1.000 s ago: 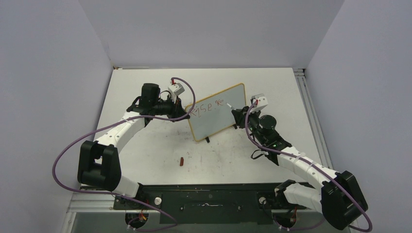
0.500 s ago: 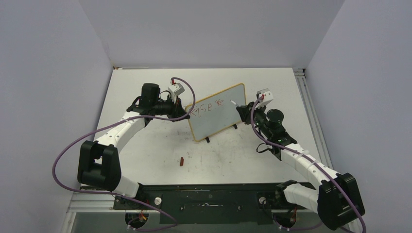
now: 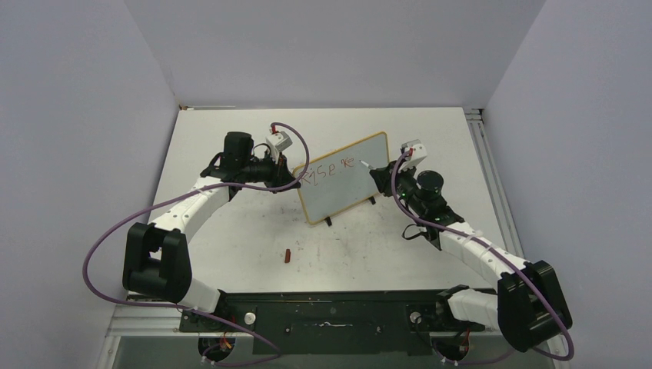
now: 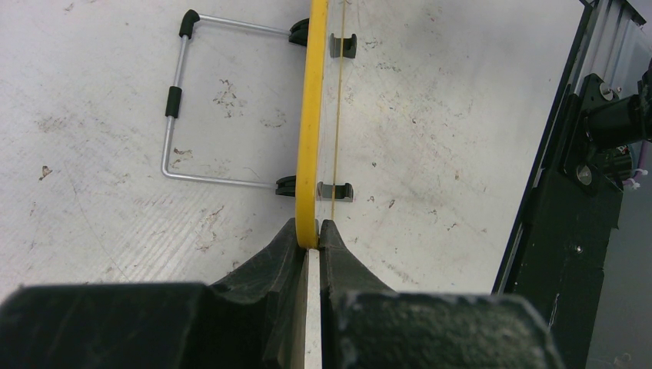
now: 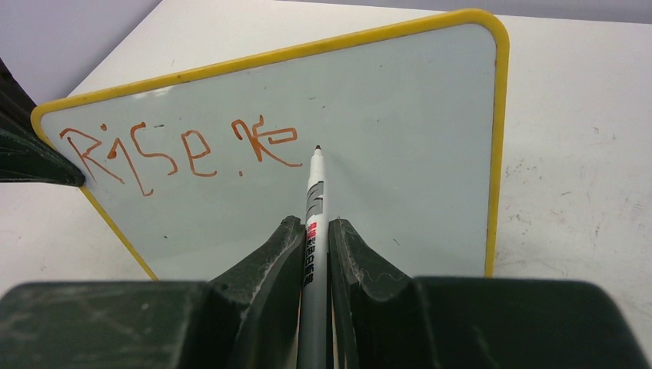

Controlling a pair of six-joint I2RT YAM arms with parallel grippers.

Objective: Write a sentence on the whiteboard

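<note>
The whiteboard (image 3: 342,188) stands tilted mid-table on black feet, its yellow frame (image 5: 498,154) showing in the right wrist view. The sentence (image 5: 184,150) reads "Rise" plus a partial "re" in red-brown letters; it also shows in the top view (image 3: 330,170). My left gripper (image 3: 291,182) is shut on the whiteboard's left edge (image 4: 311,154), seen edge-on in the left wrist view. My right gripper (image 3: 378,175) is shut on a grey marker (image 5: 314,223). The marker's tip (image 5: 317,147) is at the board face, just right of the last letter.
The board's wire stand (image 4: 184,100) lies behind it on the scuffed table. A small red marker cap (image 3: 287,255) lies on the table near the front. A black rail (image 3: 330,311) runs along the near edge.
My right gripper drew back to the right from the board half a second ago, then came back left toward it. The left arm and the board have not moved.
</note>
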